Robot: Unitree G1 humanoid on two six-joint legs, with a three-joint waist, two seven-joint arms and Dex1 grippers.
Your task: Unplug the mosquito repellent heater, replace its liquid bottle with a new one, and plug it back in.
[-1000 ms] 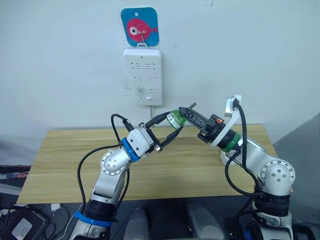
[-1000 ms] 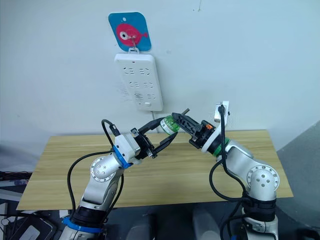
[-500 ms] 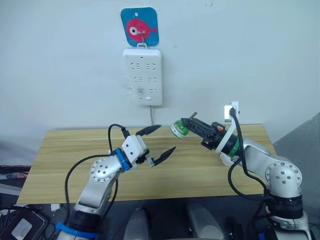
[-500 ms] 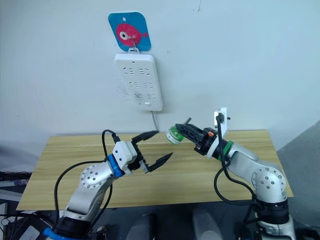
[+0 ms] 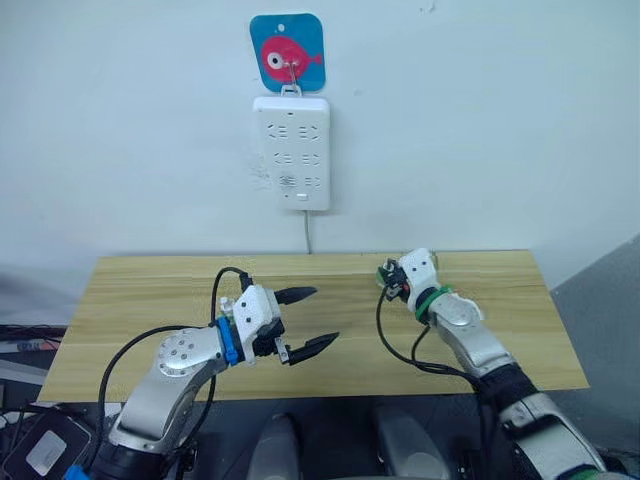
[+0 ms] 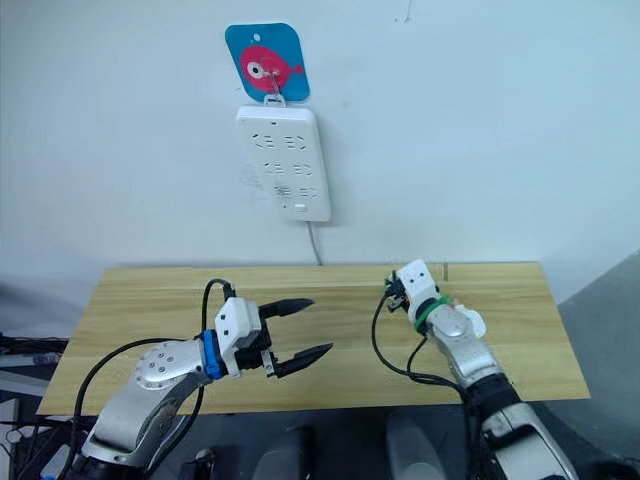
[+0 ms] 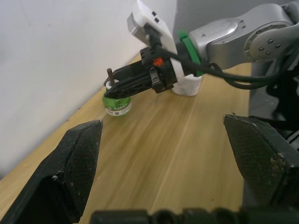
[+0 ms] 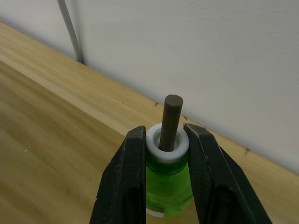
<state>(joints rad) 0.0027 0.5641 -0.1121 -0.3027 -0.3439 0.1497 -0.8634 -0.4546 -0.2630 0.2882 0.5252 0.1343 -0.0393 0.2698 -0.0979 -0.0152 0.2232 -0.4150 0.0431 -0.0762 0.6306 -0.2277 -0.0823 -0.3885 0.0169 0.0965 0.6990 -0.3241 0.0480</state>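
**Inspector:** Report the right claw [image 8: 161, 186].

**Assistant:** It is clamped on a small green liquid bottle [image 8: 168, 179], one black finger on each side of the white neck, the brown wick [image 8: 170, 120] standing up between them. In the left wrist view the bottle [image 7: 116, 103] sits upright on the wooden tabletop [image 5: 150, 310], near the back edge by the wall.

**Inspector:** And the left claw [image 5: 305, 320]?

**Assistant:** Spread wide, gripping nothing, held above the tabletop left of centre and well apart from the bottle.

**Inspector:** The heater?

**Assistant:** A white rounded piece [image 7: 188, 86] stands on the tabletop just behind the right wrist; whether that is the mosquito repellent heater I cannot tell.

**Inspector:** The wall?

**Assistant:** A white power strip [image 5: 291, 152] hangs from a hook on a blue plaque with a pink fish [image 5: 289, 52]. Its sockets are unoccupied and its cable [image 5: 307, 232] drops behind the tabletop.
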